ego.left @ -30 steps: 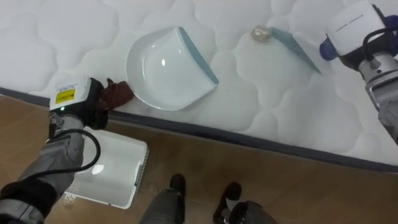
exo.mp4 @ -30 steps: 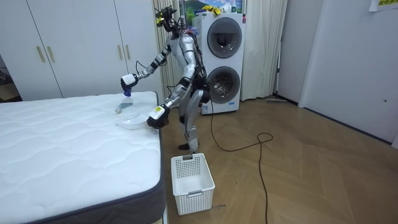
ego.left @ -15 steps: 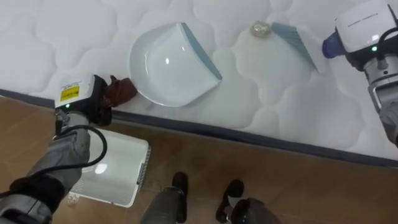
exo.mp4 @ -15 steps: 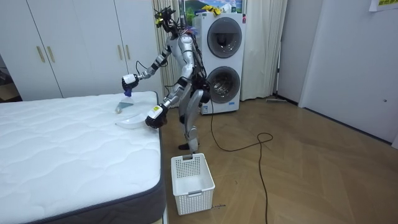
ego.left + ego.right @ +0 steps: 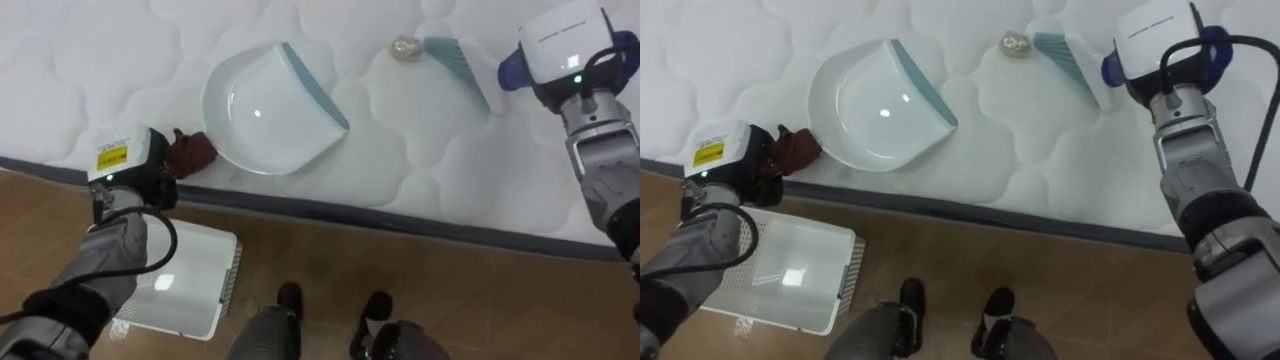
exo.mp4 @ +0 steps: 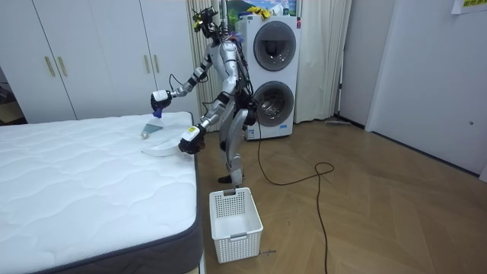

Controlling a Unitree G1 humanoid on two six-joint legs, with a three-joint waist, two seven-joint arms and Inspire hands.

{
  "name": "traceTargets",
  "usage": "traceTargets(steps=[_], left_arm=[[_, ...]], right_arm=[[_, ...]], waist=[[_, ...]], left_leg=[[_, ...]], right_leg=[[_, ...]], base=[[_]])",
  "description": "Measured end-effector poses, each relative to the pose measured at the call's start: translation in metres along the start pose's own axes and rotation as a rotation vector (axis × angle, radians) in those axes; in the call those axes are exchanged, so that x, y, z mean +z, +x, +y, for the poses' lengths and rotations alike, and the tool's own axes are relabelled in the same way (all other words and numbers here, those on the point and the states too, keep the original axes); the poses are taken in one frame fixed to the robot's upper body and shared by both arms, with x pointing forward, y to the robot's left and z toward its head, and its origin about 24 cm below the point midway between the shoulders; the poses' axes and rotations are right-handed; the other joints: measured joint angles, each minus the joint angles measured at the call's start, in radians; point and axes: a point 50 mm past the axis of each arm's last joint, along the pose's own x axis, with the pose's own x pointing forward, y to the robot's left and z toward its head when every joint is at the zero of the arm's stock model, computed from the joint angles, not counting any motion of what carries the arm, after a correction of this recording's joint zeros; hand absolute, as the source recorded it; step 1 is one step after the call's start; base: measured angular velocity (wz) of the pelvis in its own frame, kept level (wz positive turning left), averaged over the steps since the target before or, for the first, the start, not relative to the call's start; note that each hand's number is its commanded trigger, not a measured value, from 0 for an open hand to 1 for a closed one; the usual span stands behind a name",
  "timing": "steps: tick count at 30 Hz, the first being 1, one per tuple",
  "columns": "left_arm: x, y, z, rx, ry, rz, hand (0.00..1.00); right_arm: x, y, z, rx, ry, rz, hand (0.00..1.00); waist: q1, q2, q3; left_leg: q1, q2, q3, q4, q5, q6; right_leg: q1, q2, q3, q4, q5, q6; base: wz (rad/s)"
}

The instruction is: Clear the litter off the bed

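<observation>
the job is barely begun, as far as i can judge: the one bit of litter (image 5: pixel 403 46), a small crumpled ball, lies on the mattress (image 5: pixel 400 180), and the white dustpan (image 5: pixel 265 105) is empty, nothing swept into it yet. the pan rests flat on the bed near the edge, its bluish lip turned toward the litter, with a stretch of quilting between the two. what is left is to sweep the ball across into the pan, then carry the pan off the bed, most likely to the white basket (image 5: pixel 185 285) that stands on the floor just below the bed edge, at my left

my left hand (image 5: pixel 130 165) is at the mattress edge, dark fingers curled round the dustpan's brown handle (image 5: pixel 192 150), so it is grasping the pan and steadying it

my right hand (image 5: pixel 560 50) is out over the bed, clenched on the brush (image 5: pixel 455 62): the white handle runs into my palm and the blue bristles point down to the mattress, just beside the litter on its far side from the pan. whether the bristles touch the ball i cannot tell

in the room view i stand at the bed's corner, leaning over it with both arms out
</observation>
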Motion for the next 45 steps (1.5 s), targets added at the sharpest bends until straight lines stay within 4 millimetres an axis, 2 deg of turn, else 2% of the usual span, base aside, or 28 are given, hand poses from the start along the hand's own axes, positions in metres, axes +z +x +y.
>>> traceTargets(steps=[6,13,16,22,25,36,45], left_arm=[[-0.002,-0.003,-0.003,-0.006,0.001,0.005,1.0],[0.002,-0.009,-0.01,-0.014,0.005,-0.029,1.0],[0.003,-0.012,-0.013,-0.025,-0.002,-0.047,1.0],[0.0,-0.019,-0.022,-0.053,0.008,-0.046,1.0],[-0.001,-0.022,-0.025,-0.064,0.008,-0.045,1.0],[-0.002,-0.029,-0.032,-0.083,-0.003,-0.053,1.0],[0.001,-0.031,-0.036,-0.107,-0.013,-0.069,1.0]], right_arm=[[0.017,0.005,-0.014,-0.08,0.018,-0.048,1.0],[0.045,0.016,-0.058,-0.327,0.044,-0.157,1.0],[0.053,0.017,-0.067,-0.371,0.048,-0.199,1.0],[0.074,0.016,-0.075,-0.393,0.058,-0.253,1.0],[0.084,0.015,-0.079,-0.413,0.057,-0.284,1.0],[0.101,0.011,-0.1,-0.455,0.077,-0.36,1.0],[0.108,0.01,-0.098,-0.386,0.091,-0.412,1.0]], waist=[[-0.004,-0.001,-0.0004],[0.005,-0.004,-0.0029],[0.006,-0.006,-0.004],[0.007,-0.021,-0.0141],[0.008,-0.021,-0.0142],[0.017,-0.017,-0.0167],[0.037,-0.015,-0.0178]], left_leg=[[0.003,0.003,0.003,0.001,0.003,-0.004],[-0.001,-0.002,-0.005,0.003,0.008,-0.002],[-0.003,-0.01,-0.015,0.004,0.009,0.0],[-0.002,-0.017,-0.027,0.005,0.009,0.0],[0.005,-0.017,-0.027,0.0,0.009,0.0],[0.007,-0.016,-0.027,0.011,0.009,0.0],[0.007,-0.016,-0.03,0.026,0.008,0.0]], right_leg=[[0.001,0.004,0.005,0.001,-0.003,-0.005],[0.0,-0.002,0.003,0.009,-0.005,-0.003],[0.002,-0.006,0.002,0.017,-0.009,0.001],[0.004,-0.006,0.007,0.015,-0.013,0.006],[0.011,-0.006,0.006,0.013,-0.013,0.006],[0.013,-0.006,0.005,0.019,-0.014,0.007],[0.012,-0.023,-0.009,0.05,-0.033,0.001]], base=[[-0.02],[0.06],[0.17],[0.05],[0.0],[0.0],[0.04]])
